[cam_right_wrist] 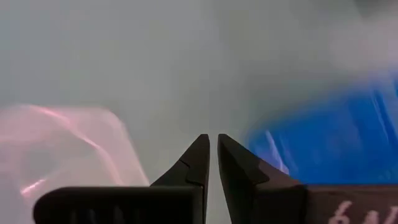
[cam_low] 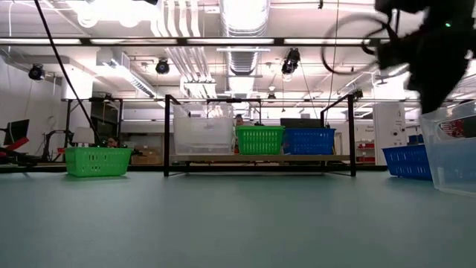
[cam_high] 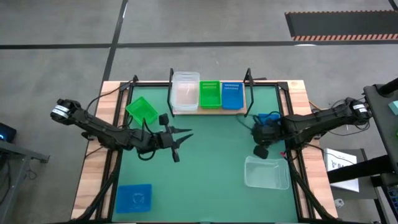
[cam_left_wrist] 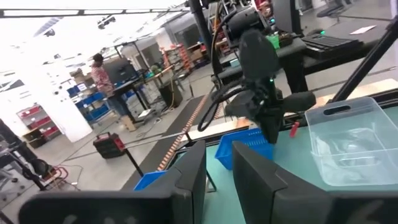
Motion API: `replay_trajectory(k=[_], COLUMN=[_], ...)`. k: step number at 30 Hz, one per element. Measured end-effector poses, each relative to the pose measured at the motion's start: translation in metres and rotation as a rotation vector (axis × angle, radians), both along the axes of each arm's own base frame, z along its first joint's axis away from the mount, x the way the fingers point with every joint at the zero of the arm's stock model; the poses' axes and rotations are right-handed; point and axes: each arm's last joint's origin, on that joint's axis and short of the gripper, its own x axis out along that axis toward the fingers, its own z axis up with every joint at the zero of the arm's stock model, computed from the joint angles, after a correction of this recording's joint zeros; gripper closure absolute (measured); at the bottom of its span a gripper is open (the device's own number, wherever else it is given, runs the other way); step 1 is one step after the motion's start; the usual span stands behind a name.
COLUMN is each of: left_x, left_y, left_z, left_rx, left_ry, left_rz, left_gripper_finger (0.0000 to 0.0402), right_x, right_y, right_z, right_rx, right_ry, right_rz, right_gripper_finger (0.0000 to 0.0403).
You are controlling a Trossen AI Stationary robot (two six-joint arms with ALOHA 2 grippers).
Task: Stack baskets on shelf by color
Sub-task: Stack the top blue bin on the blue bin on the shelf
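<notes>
The baskets are small plastic bins, so I judge them light, fairly stiff at the rim and thin in the wall. The clear ones look smooth and may slip; the green and blue ones have slotted walls. The best hold is probably on one rim or short wall, with one finger inside and one outside.

Three stand side by side on the shelf (cam_high: 239,110) at the far edge of the green mat (cam_high: 205,168): a clear basket (cam_high: 185,91), a green basket (cam_high: 210,94) and a blue basket (cam_high: 231,94). Each has its long axis running away from the arms, mouth up.

Four lie loose on the mat. A loose green basket (cam_high: 142,109) sits near the far left, turned at an angle. A loose blue basket (cam_high: 134,198) lies near the front left, roughly square to the mat. A loose clear basket (cam_high: 267,172) sits at the right front, long axis across the table. A second loose blue basket (cam_high: 268,117) is partly hidden under the right arm.

The right gripper (cam_high: 261,150) hangs between this blue basket and the loose clear one, fingers nearly together and empty. The left gripper (cam_high: 180,138) is over the bare mat, apart from the loose green basket; its fingers stand narrow with a small gap, holding nothing.
</notes>
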Motion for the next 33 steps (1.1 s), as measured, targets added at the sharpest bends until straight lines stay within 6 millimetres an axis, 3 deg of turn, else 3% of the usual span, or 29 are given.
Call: replay_trajectory(k=[5,14,19,27,33], left_x=[0.000,-0.001,-0.005,-0.008,-0.008], left_y=[0.000,0.001,0.002,0.003,0.003], left_z=[-0.001,0.000,0.007,0.008,0.005], left_rx=[0.012,0.055,0.143,0.157,0.157], left_ry=[0.006,0.017,0.024,0.023,0.032], left_rz=[0.005,0.007,0.014,0.015,0.013], left_gripper_finger=[0.0341,0.0341,0.0341,0.0341,0.0341], right_x=[-0.018,-0.021,-0.020,-0.004,0.006], right_y=[-0.002,-0.003,-0.005,-0.002,-0.001], right_z=[-0.007,-0.015,-0.021,-0.045,-0.061], right_rx=[0.040,-0.003,-0.060,-0.100,-0.119], right_ry=[0.190,0.207,0.214,0.331,0.400], right_rz=[-0.164,-0.168,-0.180,-0.142,-0.072], right_gripper_finger=[0.0363,0.0269,0.0237,0.0238,0.0275])
